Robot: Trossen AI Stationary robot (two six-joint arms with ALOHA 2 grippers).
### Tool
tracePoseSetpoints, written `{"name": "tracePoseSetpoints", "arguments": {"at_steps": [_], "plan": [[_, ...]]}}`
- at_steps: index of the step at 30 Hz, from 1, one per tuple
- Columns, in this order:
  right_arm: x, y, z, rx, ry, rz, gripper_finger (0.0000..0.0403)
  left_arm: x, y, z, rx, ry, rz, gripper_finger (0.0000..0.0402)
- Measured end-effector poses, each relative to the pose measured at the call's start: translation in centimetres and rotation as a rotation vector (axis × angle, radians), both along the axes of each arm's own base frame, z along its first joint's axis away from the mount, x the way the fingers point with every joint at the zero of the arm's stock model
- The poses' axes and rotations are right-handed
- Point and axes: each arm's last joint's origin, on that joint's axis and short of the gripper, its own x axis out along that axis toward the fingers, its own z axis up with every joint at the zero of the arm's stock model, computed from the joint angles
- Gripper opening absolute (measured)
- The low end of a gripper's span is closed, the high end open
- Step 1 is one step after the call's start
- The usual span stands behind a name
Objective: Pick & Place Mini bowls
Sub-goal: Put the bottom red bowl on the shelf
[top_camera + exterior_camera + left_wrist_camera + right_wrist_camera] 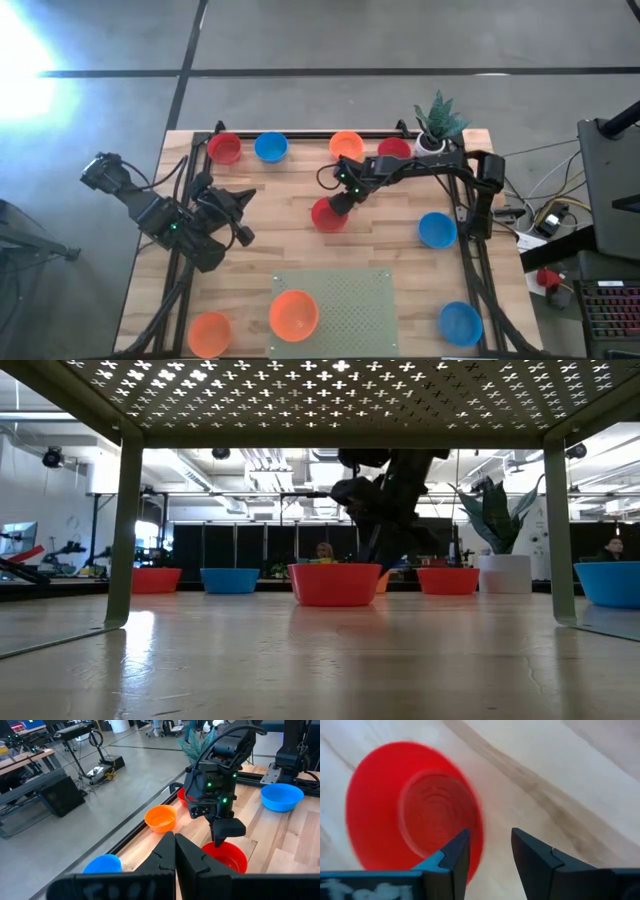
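Note:
Nine mini bowls rest on their bases, eight on the wooden table and one on a green rack. A red bowl (328, 215) stands mid-table; it also shows in the right wrist view (415, 805) and the low view (335, 583). My right gripper (490, 847) is open just above this bowl's rim, one finger (457, 852) over the inside and one (535, 857) outside. I see no contact. It also shows in the high view (338, 205). My left gripper (175, 847) is shut and empty, held at the table's left (245, 215).
Along the far edge stand a red bowl (225, 148), a blue bowl (270, 147), an orange bowl (346, 145), a red bowl (393, 149) and a white plant pot (432, 140). Blue bowls (436, 230) (460, 323) stand right. Orange bowls (293, 313) (209, 333) are on and near a green perforated rack (350, 290).

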Motion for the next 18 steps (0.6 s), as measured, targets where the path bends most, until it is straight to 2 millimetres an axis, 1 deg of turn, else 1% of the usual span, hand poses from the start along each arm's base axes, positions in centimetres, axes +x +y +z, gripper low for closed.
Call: {"name": "tracePoseSetpoints", "arguments": {"at_steps": [4,7,10,13,14,18], "plan": [[-0.2,0.2,-0.7,-0.003,-0.019,0.003,0.0137,0.0,0.0,0.0,0.000,0.000,-0.001,0.0000],[-0.4,0.3,-1.1,0.005,-0.011,-0.006,0.0122,0.0,0.0,0.0,0.000,0.000,-0.001,0.0000],[-0.4,0.4,-1.2,0.007,-0.005,-0.007,0.0087,0.0,0.0,0.0,0.000,0.000,-0.001,0.0000],[-0.4,0.4,-1.2,0.008,-0.005,-0.009,0.0032,0.0,0.0,0.0,0.000,0.001,-0.001,0.0000],[-0.4,0.4,-1.1,0.007,-0.005,-0.008,0.0020,0.0,0.0,0.0,0.000,0.001,-0.001,0.0000],[-0.2,0.3,-0.9,0.002,-0.014,-0.002,0.0010,0.0,0.0,0.0,-0.001,0.001,-0.001,0.0000]]}}
